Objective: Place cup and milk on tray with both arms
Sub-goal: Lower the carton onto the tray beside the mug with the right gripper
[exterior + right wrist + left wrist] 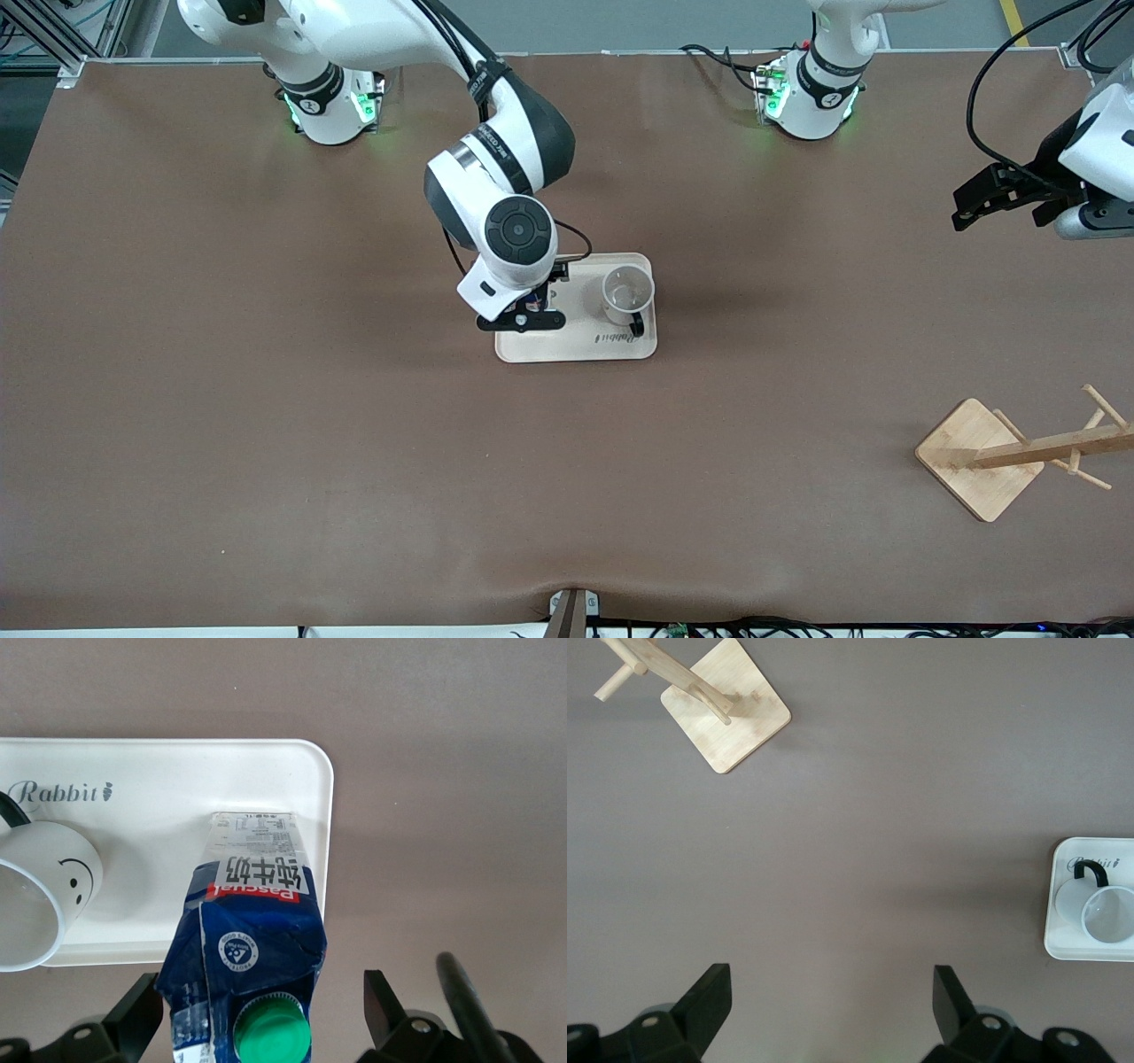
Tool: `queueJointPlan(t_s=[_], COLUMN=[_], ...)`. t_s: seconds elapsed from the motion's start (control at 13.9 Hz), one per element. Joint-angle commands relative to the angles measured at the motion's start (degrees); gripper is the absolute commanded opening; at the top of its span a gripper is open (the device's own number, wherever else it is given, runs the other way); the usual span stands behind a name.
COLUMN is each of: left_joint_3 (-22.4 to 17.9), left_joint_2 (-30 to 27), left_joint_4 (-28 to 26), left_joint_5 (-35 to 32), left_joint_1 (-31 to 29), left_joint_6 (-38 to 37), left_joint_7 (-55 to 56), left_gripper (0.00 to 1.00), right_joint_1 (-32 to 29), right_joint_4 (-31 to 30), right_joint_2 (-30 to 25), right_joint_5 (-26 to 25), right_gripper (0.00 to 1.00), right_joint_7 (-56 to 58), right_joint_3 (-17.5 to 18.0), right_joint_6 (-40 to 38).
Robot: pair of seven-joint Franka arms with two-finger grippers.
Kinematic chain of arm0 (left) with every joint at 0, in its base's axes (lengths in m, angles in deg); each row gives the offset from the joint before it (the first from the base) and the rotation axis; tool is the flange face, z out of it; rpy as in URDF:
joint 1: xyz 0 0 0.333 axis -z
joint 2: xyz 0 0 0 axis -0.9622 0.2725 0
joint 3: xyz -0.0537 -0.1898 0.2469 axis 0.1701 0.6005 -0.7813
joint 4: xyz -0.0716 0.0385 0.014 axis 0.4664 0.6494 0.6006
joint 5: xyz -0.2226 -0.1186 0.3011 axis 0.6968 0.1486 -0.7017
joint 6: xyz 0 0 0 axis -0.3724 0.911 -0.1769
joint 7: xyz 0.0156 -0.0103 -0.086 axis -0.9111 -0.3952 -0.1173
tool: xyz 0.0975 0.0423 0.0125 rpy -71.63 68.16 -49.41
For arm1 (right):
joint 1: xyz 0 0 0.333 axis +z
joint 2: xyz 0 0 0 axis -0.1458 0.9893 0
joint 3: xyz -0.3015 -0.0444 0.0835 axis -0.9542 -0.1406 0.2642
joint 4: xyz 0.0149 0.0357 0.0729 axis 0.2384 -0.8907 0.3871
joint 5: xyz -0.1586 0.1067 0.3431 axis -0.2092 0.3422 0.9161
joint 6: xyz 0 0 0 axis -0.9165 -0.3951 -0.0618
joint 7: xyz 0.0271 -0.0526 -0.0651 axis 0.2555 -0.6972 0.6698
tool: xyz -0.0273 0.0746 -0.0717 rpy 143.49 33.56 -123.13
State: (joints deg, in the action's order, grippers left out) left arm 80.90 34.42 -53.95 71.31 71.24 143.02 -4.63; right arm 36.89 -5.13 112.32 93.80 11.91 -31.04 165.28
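- Cream tray (159, 771) holds cup (40, 904) & milk (252, 930) standing up, both done.
- My right gripper (257, 1014) is spread wide round milk, let go.
- My left gripper (833, 1001) is wide apart w/ nothing in it, waiting near wooden rack (1010, 454).

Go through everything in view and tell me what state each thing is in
cup: upright on tray, empty
milk: upright on tray, cap on
tray: holds both
right claw: open around milk
left claw: open, empty, waiting over bare table
wooden rack: upright, empty
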Motion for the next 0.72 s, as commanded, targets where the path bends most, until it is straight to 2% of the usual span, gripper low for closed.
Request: queueJointPlan(t_s=[0.0, 0.14, 0.36, 0.5, 0.65], left_joint_3=[0.36, 0.36, 0.36, 0.36, 0.36], left_joint_2=[-0.81, -0.81, -0.72, -0.72, -0.64], left_joint_4=[-0.60, -0.60, -0.60, -0.60, -0.60], left_joint_5=[0.36, 0.27, 0.18, 0.01, 0.00], left_joint_1=[-0.39, -0.39, -0.30, -0.30, -0.39], left_joint_6=[0.53, 0.53, 0.53, 0.53, 0.53], left_joint_7=[0.30, 0.30, 0.39, 0.39, 0.39], left_gripper=[1.00, 1.00, 1.00, 1.00, 1.00], right_joint_1=[-1.06, -1.41, -2.56, -5.62, -9.83], right_joint_4=[-0.03, 1.19, 6.37, 9.71, 10.25], right_joint_2=[-2.56, -3.27, -3.36, -4.85, -7.92], right_joint_5=[-0.15, -0.24, -0.77, -0.42, -0.59], right_gripper=[1.00, 1.00, 1.00, 1.00, 1.00], right_joint_7=[0.30, 0.30, 0.30, 0.38, 0.38], right_joint_3=[0.35, 0.17, -0.96, -2.20, -2.29], right_joint_6=[-0.52, -1.83, -7.19, -10.44, -10.63])
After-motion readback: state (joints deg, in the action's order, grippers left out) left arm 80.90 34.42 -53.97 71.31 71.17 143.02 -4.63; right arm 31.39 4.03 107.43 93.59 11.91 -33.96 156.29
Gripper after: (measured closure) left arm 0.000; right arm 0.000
